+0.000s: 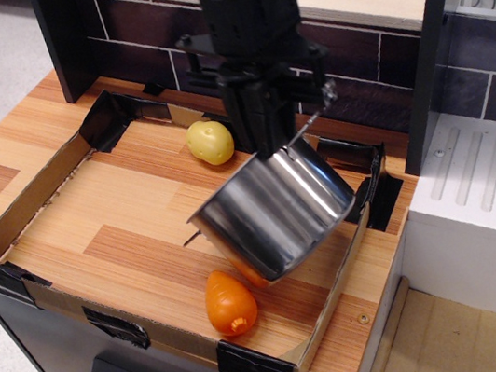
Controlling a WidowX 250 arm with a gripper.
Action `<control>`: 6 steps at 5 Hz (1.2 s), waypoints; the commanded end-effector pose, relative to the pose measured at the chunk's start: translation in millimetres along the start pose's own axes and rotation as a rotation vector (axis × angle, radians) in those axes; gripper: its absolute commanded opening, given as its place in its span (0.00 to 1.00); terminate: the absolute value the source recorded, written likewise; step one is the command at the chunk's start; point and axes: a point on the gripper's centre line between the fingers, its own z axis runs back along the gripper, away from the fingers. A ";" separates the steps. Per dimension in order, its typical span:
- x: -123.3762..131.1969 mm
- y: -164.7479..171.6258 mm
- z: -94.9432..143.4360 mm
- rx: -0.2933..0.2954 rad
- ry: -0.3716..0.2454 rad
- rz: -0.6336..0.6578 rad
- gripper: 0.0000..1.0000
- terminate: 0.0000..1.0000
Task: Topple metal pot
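The metal pot (280,211) is a large shiny steel cylinder. It is tipped steeply over to the left in the right half of the cardboard tray (33,190), with its outer wall facing me and its mouth turned away to the left. A thin wire handle (190,238) pokes out at its low left edge. My black gripper (270,147) comes down from above onto the pot's raised rim and grips it. The fingertips are partly hidden by the pot wall.
A yellow toy potato (211,142) lies at the tray's back, just left of the gripper. An orange toy vegetable (230,304) lies at the tray's front edge, right under the pot. A dark tiled wall (139,33) stands behind. A white rack (495,194) is at the right.
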 end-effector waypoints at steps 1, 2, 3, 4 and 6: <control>-23.5 44.0 39.6 -0.047 -0.042 0.051 0.00 0.00; -34.7 62.7 46.7 -0.069 -0.037 0.066 0.00 0.00; -43.7 73.8 42.4 -0.101 -0.014 0.062 0.00 0.00; -49.0 83.2 29.3 -0.115 0.003 0.045 0.00 0.00; -36.0 115.3 8.2 -0.105 0.037 0.115 0.00 0.00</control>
